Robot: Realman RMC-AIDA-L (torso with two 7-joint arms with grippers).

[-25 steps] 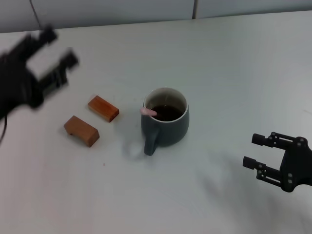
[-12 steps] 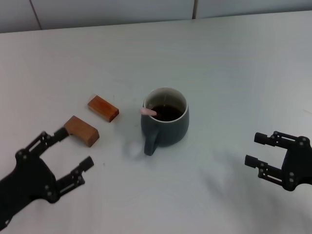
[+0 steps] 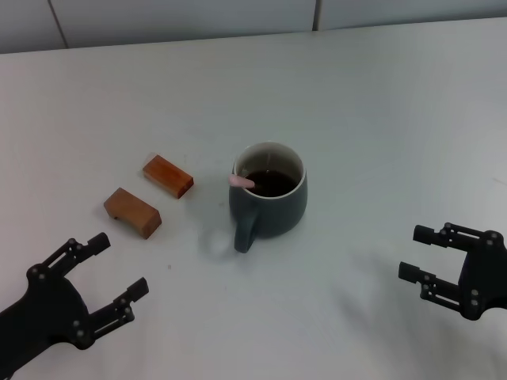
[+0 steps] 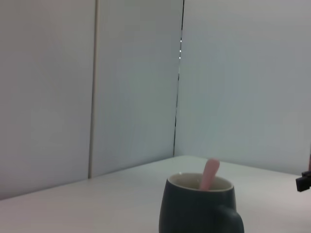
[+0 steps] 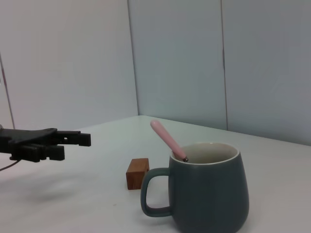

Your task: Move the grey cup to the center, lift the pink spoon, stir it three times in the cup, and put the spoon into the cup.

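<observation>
The grey cup (image 3: pixel 269 199) stands upright near the middle of the white table, its handle toward me. The pink spoon (image 3: pixel 241 182) stands inside it, its pink handle leaning over the rim on my left side. The cup also shows in the left wrist view (image 4: pixel 200 205) and the right wrist view (image 5: pixel 206 191), with the spoon handle sticking up (image 4: pixel 210 174) (image 5: pixel 167 139). My left gripper (image 3: pixel 101 279) is open and empty, low at the near left. My right gripper (image 3: pixel 412 252) is open and empty at the near right. Both are well away from the cup.
Two brown wooden blocks (image 3: pixel 168 175) (image 3: pixel 132 212) lie left of the cup; one shows in the right wrist view (image 5: pixel 137 173). A wall of pale panels runs along the table's far edge (image 3: pixel 238 16).
My left gripper has swung from the far left, above the blocks, down to the near left, and settled a little lower still. My right gripper sank slightly. Cup and spoon have not moved.
</observation>
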